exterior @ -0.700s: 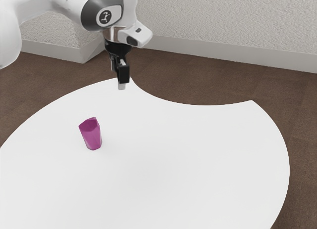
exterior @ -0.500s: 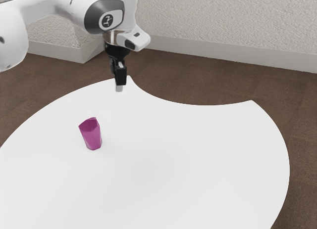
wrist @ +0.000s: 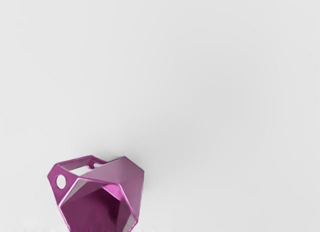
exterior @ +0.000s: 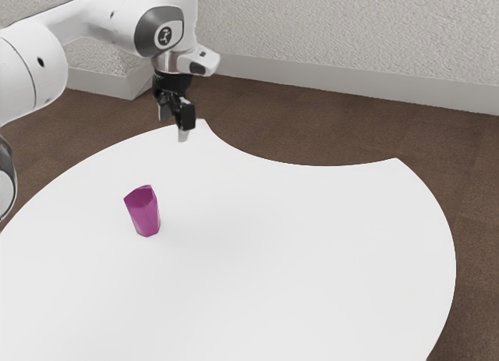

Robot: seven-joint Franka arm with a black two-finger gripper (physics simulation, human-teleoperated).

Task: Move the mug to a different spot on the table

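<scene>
Jaw state can't be told from these angles. The gripper (exterior: pixel 182 133) is seen hanging in the air above the far edge of the table (exterior: pixel 312 244), close to the pointed corner where the round rim meets the concave cut-out. It is apart from the tabletop and well apart from the mug (exterior: pixel 143 211).

The mug is magenta and faceted, and is stood upright on the table toward the exterior view's left, on the camera's side of the gripper. In the wrist view the mug (wrist: pixel 97 197) is seen from above, with its open mouth and a handle with a small round hole visible. White tabletop (wrist: pixel 200 66) is seen on the other side of it.

Edges: the rim nearest the mug is on the exterior view's left. The cut-out edge is beyond it, past the gripper. A wide stretch of bare white surface is seen from the mug toward the exterior view's right and toward the near rim. Brown floor (exterior: pixel 327 127) is seen past the cut-out, with a white wall (exterior: pixel 351 26) behind it.
</scene>
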